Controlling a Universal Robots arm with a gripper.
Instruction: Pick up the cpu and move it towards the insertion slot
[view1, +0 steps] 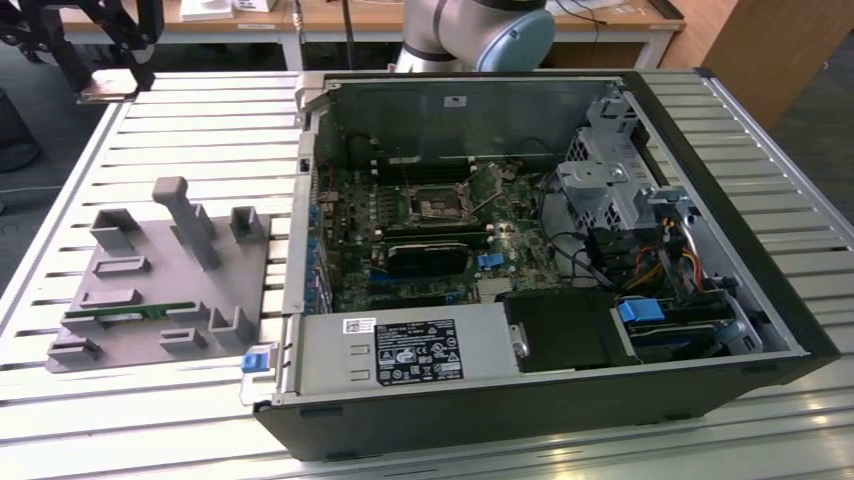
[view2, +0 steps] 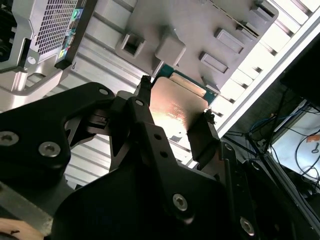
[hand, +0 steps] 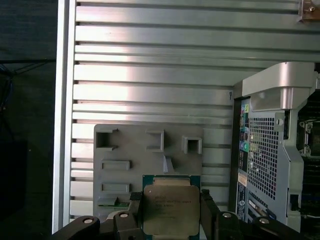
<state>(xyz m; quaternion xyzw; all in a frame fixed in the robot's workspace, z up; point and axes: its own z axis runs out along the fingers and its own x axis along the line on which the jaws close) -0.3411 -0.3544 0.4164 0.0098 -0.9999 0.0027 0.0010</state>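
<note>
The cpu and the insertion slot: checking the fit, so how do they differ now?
The cpu has a solid silvery top; the insertion slot is a silvery frame around a dark centre. The cpu is clamped in the jaws of the gripper outside the case; the insertion slot sits inside it. Both are square.

A slatted, silvery metal table (view1: 200, 130) carries everything, its long ribs running across from the exterior view's left to its right. On it, toward the exterior view's left, lies a flat grey fixture plate (view1: 147, 290) with raised holders. Just beside the plate, a narrow strip of slats between them, an open black computer case (view1: 507, 415) lies on its side.
</note>
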